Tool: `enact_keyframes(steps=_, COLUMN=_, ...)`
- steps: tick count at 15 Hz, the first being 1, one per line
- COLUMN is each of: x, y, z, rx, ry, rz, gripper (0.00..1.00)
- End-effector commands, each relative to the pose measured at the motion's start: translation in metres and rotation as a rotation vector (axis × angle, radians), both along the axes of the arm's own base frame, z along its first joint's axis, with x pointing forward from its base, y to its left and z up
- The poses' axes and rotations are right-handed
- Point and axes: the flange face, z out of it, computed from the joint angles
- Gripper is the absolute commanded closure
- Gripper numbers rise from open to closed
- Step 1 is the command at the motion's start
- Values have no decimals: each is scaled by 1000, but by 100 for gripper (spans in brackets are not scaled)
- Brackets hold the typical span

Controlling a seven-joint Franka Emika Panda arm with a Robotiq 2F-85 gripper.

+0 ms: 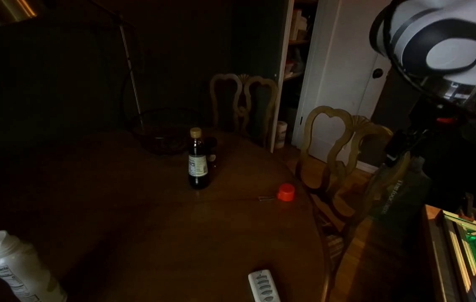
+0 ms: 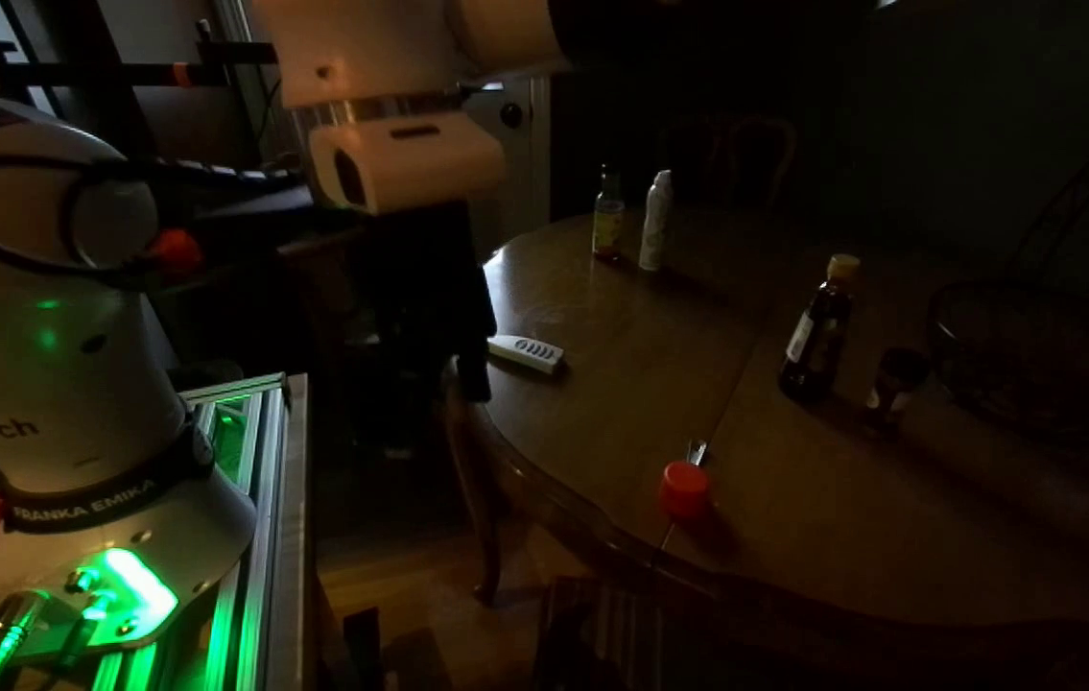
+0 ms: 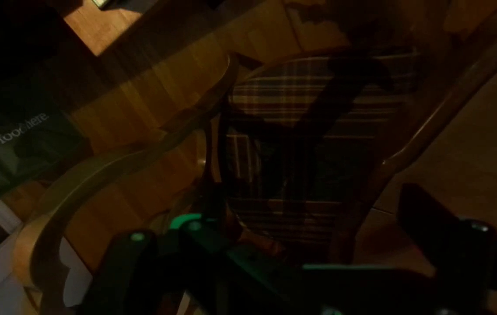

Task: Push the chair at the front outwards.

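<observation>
You had the end effector [image 3: 317, 199] spread wide near the chair [image 1: 340, 170], whose plaid seat [image 3: 301, 140] lay below it; contact was unclear.

Dark bottle [image 1: 198, 165] upright on a wooden table [image 1: 170, 247], red object [image 1: 286, 193] near the edge, white remote [image 1: 263, 286], lettered bag [image 3: 20, 120].

White arm [image 1: 451, 52], fingers [image 3: 432, 221] downward, spread apart
</observation>
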Motion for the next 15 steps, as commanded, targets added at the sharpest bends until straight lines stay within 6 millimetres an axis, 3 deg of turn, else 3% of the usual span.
enact_keyframes(steps=1, x=-27, y=0, z=75, rx=100, ry=-32, rz=3, gripper=0)
enact_keyframes(steps=2, x=-36, y=0, z=96, rx=100, ry=-38, rz=17, gripper=0)
enact_keyframes(steps=3, x=-37, y=-12, z=103, rx=111, ry=-25, rz=45, gripper=0)
enact_keyframes(steps=4, x=-22, y=0, z=81, rx=31, ry=0, rz=-5, gripper=0)
enact_keyframes(steps=6, x=-26, y=-7, z=96, rx=75, ry=-64, rz=6, gripper=0)
enact_keyframes(steps=15, x=-29, y=-9, z=96, rx=110, ry=-83, rz=26, gripper=0)
